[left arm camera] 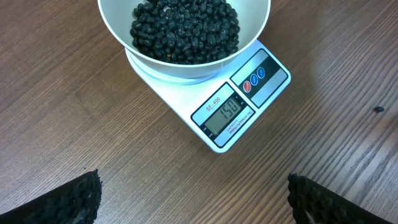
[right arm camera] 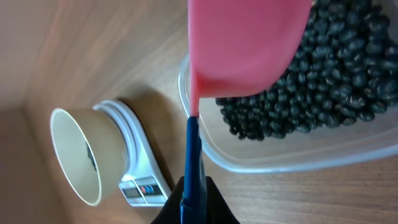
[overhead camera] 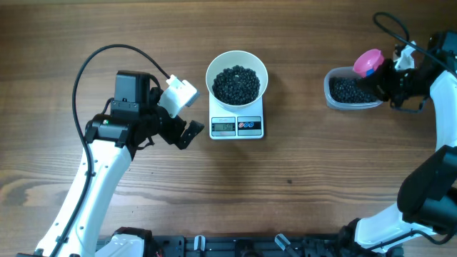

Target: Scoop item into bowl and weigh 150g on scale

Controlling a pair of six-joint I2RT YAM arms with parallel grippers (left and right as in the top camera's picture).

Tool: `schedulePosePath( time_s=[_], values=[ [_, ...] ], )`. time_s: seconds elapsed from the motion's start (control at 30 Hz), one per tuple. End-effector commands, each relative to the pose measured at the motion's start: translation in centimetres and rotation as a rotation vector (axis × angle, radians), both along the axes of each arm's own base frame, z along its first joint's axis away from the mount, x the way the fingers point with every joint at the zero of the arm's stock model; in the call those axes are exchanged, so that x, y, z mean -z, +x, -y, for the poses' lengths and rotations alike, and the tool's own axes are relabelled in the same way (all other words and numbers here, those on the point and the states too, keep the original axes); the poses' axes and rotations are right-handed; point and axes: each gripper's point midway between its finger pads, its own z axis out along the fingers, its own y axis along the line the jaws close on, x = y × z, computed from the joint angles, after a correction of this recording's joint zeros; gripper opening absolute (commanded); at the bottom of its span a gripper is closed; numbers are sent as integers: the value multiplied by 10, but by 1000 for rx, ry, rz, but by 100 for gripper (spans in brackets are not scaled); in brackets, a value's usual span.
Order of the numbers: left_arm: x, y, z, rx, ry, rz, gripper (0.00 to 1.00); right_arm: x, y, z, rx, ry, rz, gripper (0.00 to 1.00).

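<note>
On the scale (overhead camera: 237, 126), the bowl (overhead camera: 212, 71) of black beans (overhead camera: 236, 84) reads on target, so a nudge from the wide-spread left gripper (left arm camera: 196, 208) nearby, or another load from the pink scoop (right arm camera: 249, 43) pinched in the right gripper (right arm camera: 196, 208), would spoil the weight.

- On my right wrist camera, the right gripper (right arm camera: 194, 205) has its dark fingers (right arm camera: 221, 214) closed on the blue handle (right arm camera: 193, 155) of a pink scoop (right arm camera: 249, 43).
- The scoop's cup hangs over the clear plastic container (right arm camera: 280, 158), hiding part of the black beans (right arm camera: 336, 81) heaped inside.
- Off to the side, apart from the container, I see the white bowl (right arm camera: 109, 155) sitting on the scale (right arm camera: 142, 163), whose display and three round buttons face me.
- Everything rests on a wood-grain worktop (right arm camera: 93, 50).
</note>
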Motion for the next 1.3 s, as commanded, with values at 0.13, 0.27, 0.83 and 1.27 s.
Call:
schedulePosePath(
  time_s=[0.13,0.27,0.83,1.27],
  values=[
    [1,-1,-1,-5,-6,-3,100,-10,8,0,100,55,6,4],
    [1,-1,-1,-5,-6,-2,100,-11,9,0,107,57,11,4],
    [1,-1,-1,-4,-6,-2,100,7,3,-9,188,-57,-119,4],
    [1,-1,-1,-5,-6,-2,100,5,6,-10,184,-50,-103,4]
  ],
)
